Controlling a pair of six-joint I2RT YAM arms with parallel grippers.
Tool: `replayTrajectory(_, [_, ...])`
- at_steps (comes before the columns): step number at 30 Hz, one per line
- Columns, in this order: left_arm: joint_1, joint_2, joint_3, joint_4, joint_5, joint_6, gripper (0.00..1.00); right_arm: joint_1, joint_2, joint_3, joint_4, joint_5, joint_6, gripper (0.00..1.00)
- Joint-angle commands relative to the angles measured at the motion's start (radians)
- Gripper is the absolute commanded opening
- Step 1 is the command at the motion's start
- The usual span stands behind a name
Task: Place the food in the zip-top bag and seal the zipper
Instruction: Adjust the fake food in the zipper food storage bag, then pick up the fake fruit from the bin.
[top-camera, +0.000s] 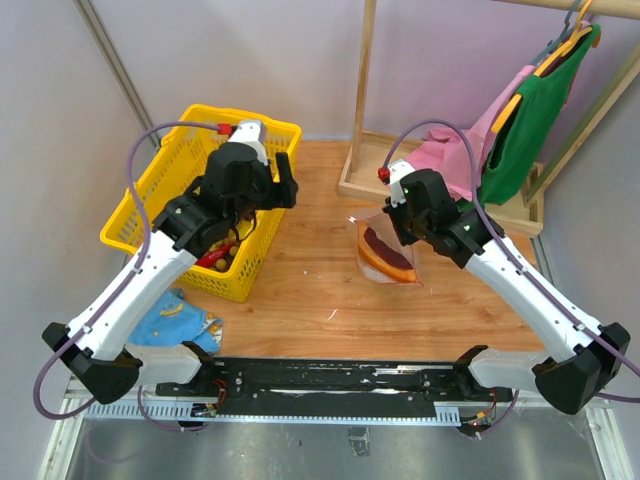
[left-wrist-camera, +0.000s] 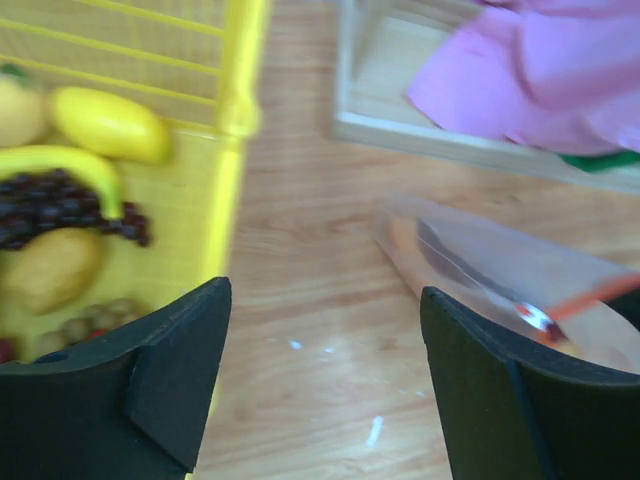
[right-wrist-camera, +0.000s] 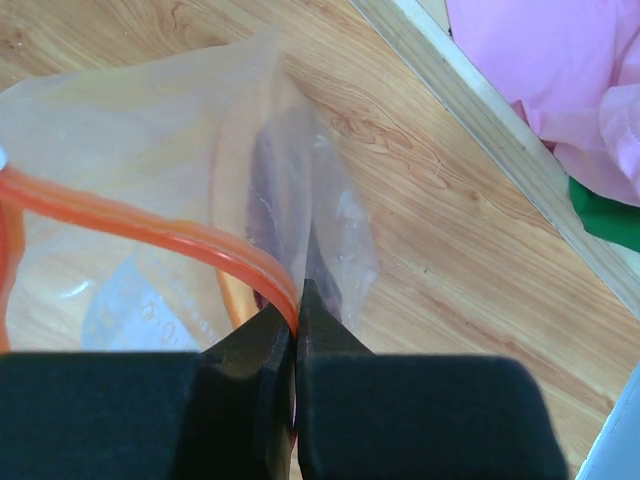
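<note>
The clear zip-top bag (top-camera: 386, 256) hangs from my right gripper above the wooden table with a dark red and orange piece inside. My right gripper (top-camera: 398, 224) is shut on its red zipper strip (right-wrist-camera: 160, 222) at the mouth's edge (right-wrist-camera: 297, 303); a white label patch (right-wrist-camera: 135, 312) shows through the plastic. My left gripper (top-camera: 282, 184) is open and empty, hovering over the table between the yellow basket (top-camera: 270, 130) and the bag (left-wrist-camera: 520, 265). The basket holds the food: a yellow fruit (left-wrist-camera: 110, 124), a banana (left-wrist-camera: 55, 163), dark grapes (left-wrist-camera: 60, 205) and a tan piece (left-wrist-camera: 50, 270). A white slider (left-wrist-camera: 536, 318) sits on the strip.
A wooden clothes rack stands at the back right, its base tray (top-camera: 352, 185) close behind the bag, with a pink cloth (top-camera: 450, 152) on it and a green garment (top-camera: 530, 115) hanging. A blue cloth (top-camera: 180, 316) lies at the near left.
</note>
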Motion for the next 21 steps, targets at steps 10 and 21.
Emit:
replayTrajectory(10, [0.354, 0.018, -0.003, -0.214, -0.045, 0.237, 0.98, 0.002, 0.029, -0.008, 0.039, -0.053, -0.027, 0.01])
replayTrajectory(21, [0.561, 0.188, -0.107, -0.118, -0.173, 0.267, 0.98, 0.003, 0.023, -0.033, 0.05, -0.083, -0.03, 0.01])
